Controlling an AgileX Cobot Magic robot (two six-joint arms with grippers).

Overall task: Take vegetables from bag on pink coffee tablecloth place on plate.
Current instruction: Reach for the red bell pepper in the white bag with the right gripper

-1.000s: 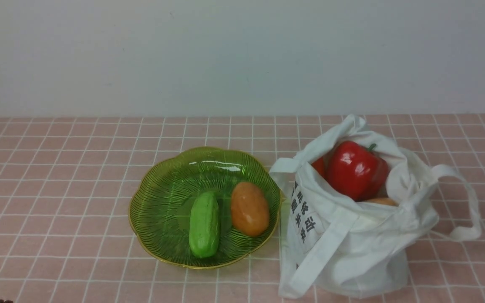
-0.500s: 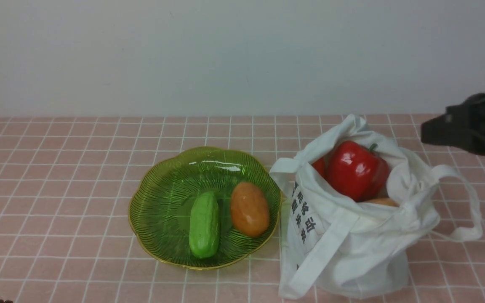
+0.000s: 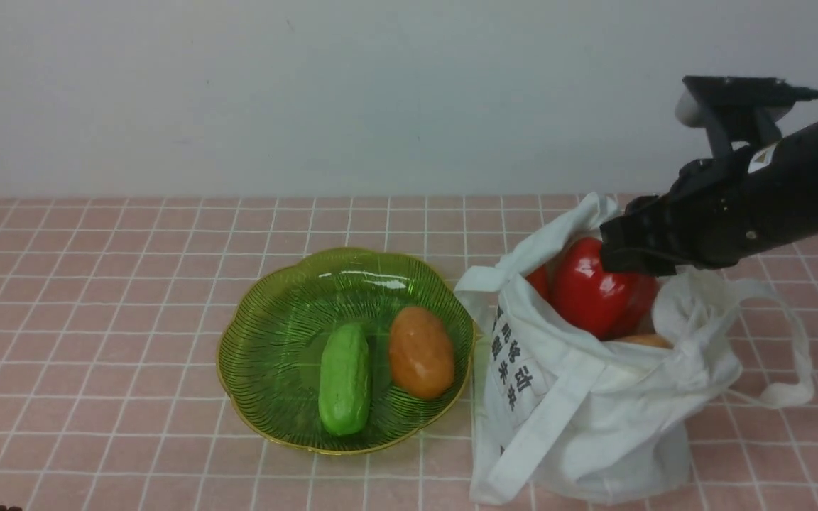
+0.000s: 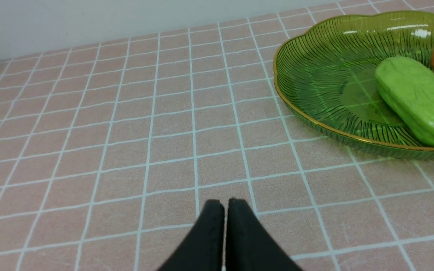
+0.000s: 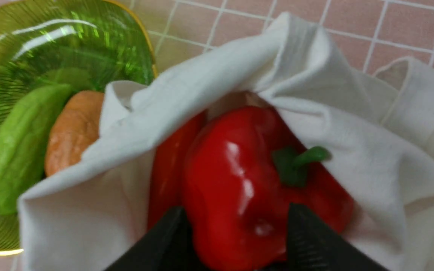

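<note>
The white bag point(image 3: 593, 397) stands open on the pink tablecloth point(image 3: 96, 284) at the right. A red bell pepper point(image 3: 593, 298) with a green stem fills its mouth, with an orange vegetable point(image 3: 640, 341) showing beside it. The green plate point(image 3: 267, 298) holds a green cucumber point(image 3: 344, 380) and an orange-brown potato point(image 3: 420, 353). My right gripper point(image 3: 618, 255) is at the bag's mouth. In the right wrist view it point(image 5: 236, 210) is open, one finger on each side of the pepper point(image 5: 239, 180). My left gripper point(image 4: 224, 205) is shut and empty, low over the cloth, left of the plate point(image 4: 315, 86).
A white wall runs along the far edge of the table. The bag's strap handle point(image 3: 785, 341) loops out to the right on the cloth. A second red piece point(image 3: 538, 280) shows in the bag left of the pepper.
My right arm has come in from the right edge and moved left and down to the bag's mouth, over the red pepper. The plate, bag and vegetables have not moved.
</note>
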